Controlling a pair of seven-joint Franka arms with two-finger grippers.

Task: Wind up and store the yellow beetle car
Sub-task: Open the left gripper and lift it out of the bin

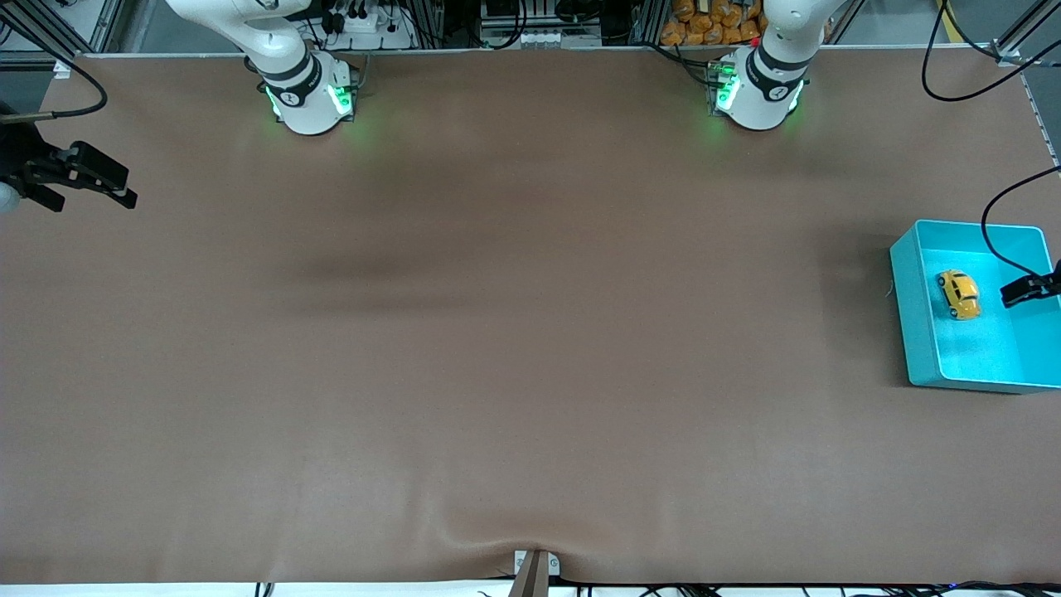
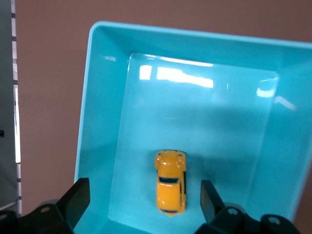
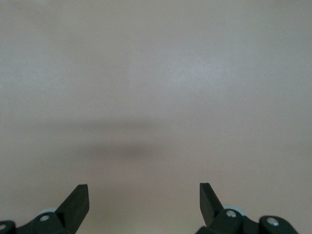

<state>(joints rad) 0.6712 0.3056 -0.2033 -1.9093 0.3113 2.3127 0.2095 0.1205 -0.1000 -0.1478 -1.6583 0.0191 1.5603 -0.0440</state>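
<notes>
So the brown bench [image 1: 497, 332] takes up pretty much the whole front view, bare across the middle. Over at the left arm's end of it sits a teal bin [image 1: 912, 315], open on top, with shiny walls and a glossy floor that throws back some glare in the left wrist view [image 2: 97, 122].

The right gripper [image 1: 124, 195] hangs over the bench at the right arm's end, well apart from the bin. Its fingers [image 3: 78, 200] are spread wide with nothing between them, just plain bench surface below.

The left gripper [image 1: 1028, 290] is up over the bin, with a black cable looping above it. Fingers [image 2: 78, 200] wide apart here too, not holding anything.

The yellow beetle car [image 1: 960, 293] is inside the bin, resting on the floor of it on its wheels, roof up, dark windows showing. From the left wrist camera the car [image 2: 170, 183] sits right below the gap between the spread fingers, not touching either one.
</notes>
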